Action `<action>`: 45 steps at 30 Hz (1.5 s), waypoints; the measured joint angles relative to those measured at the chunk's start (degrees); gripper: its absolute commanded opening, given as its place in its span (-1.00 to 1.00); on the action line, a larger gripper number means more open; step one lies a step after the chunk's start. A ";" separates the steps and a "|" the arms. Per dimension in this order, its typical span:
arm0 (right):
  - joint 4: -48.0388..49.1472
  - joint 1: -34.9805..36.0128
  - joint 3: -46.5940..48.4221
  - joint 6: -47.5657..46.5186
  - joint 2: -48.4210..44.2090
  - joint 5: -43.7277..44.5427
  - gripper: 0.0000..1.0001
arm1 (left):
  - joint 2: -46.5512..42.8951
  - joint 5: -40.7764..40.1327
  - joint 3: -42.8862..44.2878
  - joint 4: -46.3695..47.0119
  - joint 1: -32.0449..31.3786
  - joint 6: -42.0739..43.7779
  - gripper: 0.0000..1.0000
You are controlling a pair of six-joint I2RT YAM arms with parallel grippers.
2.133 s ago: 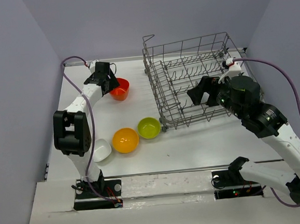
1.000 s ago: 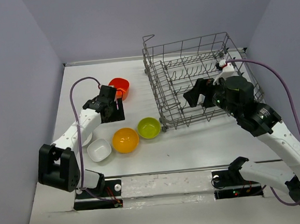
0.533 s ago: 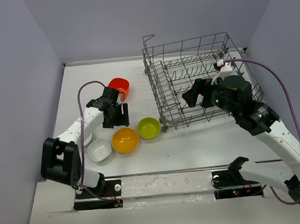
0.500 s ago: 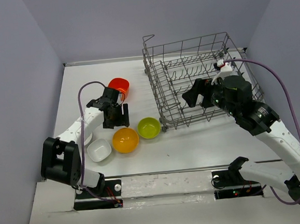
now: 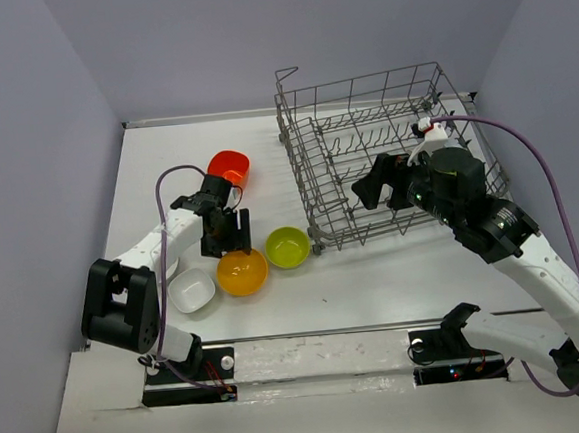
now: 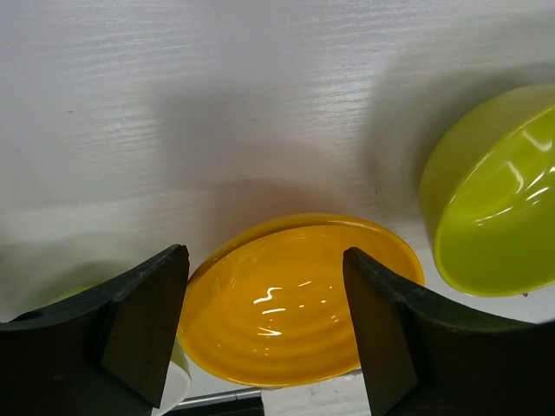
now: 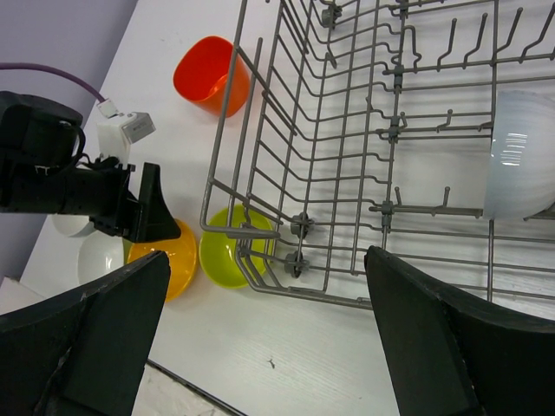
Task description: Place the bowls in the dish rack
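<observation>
Orange-yellow bowl (image 6: pixel 295 303) below left fingers (image 6: pixel 139 321) (wide-open)

Grey rack (image 5: pixel 345 222), orange-yellow bowl (image 5: pixel 242 271), lime bowl (image 5: pixel 287 247), red-orange bowl (image 5: pixel 230 168).

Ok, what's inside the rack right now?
One white bowl sits among the prongs of the rack, at the right edge of the right wrist view. The other rows shown are bare. From above, the right arm covers part of the rack floor; what lies there is hidden.

Left hand (image 5: pixel 227 233) points down, spread apart; right hand (image 5: pixel 379 183), raised, gapes wide.
</observation>
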 measured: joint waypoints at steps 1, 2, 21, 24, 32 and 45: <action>0.00 0.00 0.00 -0.02 -0.02 0.02 0.99 | 0.02 0.20 -0.09 -0.02 0.02 0.00 0.61; 0.00 0.00 0.00 -0.02 -0.04 0.00 0.99 | 0.02 0.39 -0.20 0.02 0.02 0.00 0.61; 0.00 0.00 -0.26 -0.63 -0.04 -0.17 0.99 | 1.86 1.84 -0.33 0.42 0.11 0.04 0.33; 0.00 0.00 -0.44 -0.66 -0.04 -0.24 1.00 | 1.88 1.88 -0.33 0.46 0.11 0.02 0.21; 0.00 0.00 -0.92 -0.66 -0.04 -0.37 1.00 | 2.40 2.10 -0.33 0.55 0.37 0.22 -0.12; 0.00 0.00 -0.92 -0.66 -0.04 -0.57 1.00 | 2.49 2.62 -0.42 0.42 0.50 0.68 -0.55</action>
